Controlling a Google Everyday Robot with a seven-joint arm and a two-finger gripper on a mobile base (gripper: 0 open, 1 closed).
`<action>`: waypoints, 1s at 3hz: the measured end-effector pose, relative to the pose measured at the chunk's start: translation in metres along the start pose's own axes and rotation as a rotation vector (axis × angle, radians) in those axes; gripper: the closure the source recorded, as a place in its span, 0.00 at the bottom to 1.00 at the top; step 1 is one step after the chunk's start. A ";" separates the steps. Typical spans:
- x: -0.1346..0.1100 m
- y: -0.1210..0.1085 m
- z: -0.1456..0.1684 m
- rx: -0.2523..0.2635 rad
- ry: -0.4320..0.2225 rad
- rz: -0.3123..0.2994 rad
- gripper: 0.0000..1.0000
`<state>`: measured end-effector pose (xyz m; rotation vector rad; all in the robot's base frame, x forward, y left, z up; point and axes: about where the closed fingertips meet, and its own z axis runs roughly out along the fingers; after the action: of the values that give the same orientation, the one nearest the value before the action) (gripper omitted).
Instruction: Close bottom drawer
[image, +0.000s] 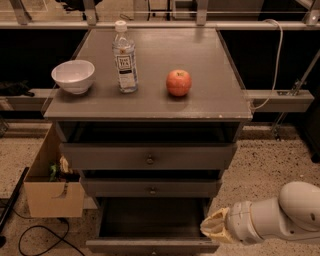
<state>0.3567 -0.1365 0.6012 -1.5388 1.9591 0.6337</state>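
At the foot of the grey cabinet (200, 157), the bottom drawer (150, 246) stands pulled out, its dark inside showing beneath the middle drawer (115, 188). My claw (214, 229) is low at the cabinet's right, just beside the bottom drawer's right front corner. I cannot tell whether it touches the drawer, but it is clenched. On the cabinet's counter (210, 65) stand a white bowl (74, 75) at the left, a water bottle (125, 57) beside it, and a red apple (178, 82) nearer the middle. A cardboard box (52, 192) sits on the floor left of the cabinet.
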 end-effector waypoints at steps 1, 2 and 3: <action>0.001 -0.001 0.006 -0.009 0.008 0.003 1.00; 0.016 -0.016 0.035 -0.028 0.024 0.007 1.00; 0.032 -0.038 0.064 -0.027 0.045 0.015 1.00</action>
<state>0.3968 -0.1250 0.5320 -1.5688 2.0047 0.6395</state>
